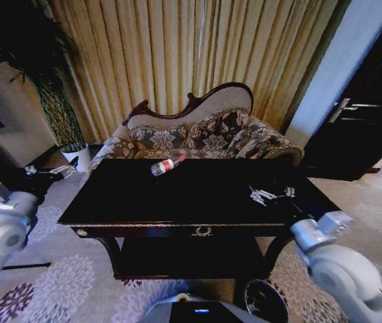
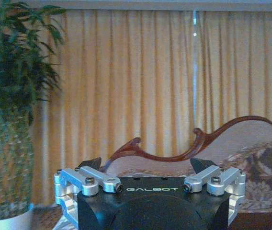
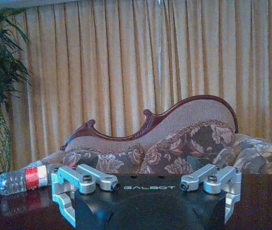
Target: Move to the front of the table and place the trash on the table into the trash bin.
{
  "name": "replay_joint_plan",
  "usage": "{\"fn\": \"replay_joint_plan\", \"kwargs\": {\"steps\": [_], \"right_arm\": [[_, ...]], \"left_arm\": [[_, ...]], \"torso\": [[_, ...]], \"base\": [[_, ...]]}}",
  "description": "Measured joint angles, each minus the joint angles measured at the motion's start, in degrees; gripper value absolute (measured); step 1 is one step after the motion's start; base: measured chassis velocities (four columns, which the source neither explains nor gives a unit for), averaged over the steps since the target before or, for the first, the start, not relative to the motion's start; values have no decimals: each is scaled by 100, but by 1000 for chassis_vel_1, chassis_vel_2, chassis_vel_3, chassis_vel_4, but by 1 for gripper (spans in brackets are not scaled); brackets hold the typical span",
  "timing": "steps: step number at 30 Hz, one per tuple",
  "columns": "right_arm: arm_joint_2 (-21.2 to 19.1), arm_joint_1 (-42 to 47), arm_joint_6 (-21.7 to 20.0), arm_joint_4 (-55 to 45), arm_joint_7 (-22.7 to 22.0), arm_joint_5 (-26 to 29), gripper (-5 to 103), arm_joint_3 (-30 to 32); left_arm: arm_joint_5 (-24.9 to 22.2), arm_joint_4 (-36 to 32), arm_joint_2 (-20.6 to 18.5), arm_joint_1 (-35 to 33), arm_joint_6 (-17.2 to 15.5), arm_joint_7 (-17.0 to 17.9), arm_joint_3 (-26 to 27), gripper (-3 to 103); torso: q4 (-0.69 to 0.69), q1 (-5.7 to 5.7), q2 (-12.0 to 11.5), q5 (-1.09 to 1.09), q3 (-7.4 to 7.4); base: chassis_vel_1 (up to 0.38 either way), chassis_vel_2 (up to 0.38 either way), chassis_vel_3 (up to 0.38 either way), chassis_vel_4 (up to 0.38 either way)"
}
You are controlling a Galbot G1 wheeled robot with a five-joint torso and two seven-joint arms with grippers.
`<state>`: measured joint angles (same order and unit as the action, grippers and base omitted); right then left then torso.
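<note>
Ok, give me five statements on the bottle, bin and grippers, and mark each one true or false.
1. The bottle lies on its side on the table. True.
2. The right gripper is shut on the bottle. False: it is open, above the table's right part, apart from the bottle.
3. The trash bin stands on the floor near the table's front right. True.
4. The left gripper is over the tabletop. False: it hangs off the table's left end.
5. The bottle stands near the table's front edge. False: it lies near the back edge, by the sofa.
</note>
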<state>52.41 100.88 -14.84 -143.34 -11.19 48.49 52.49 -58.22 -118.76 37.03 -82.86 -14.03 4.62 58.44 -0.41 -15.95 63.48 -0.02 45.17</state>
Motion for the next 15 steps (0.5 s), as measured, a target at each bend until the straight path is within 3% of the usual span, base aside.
{"fn": "replay_joint_plan", "kwargs": {"steps": [7,15], "right_arm": [[141,358,-3,-18,-1,-18,100,308],[96,330,25,-10,-138,406,100,455]], "left_arm": [[-88,609,-413,1112,107,-152,-1057,100],[-22,910,-455,2088,187,-119,-2051,100]], "torso": [[-1,0,0,2,0],[0,0,0,1,0]], "base": [[0,0,0,0],[0,0,0,0]]}}
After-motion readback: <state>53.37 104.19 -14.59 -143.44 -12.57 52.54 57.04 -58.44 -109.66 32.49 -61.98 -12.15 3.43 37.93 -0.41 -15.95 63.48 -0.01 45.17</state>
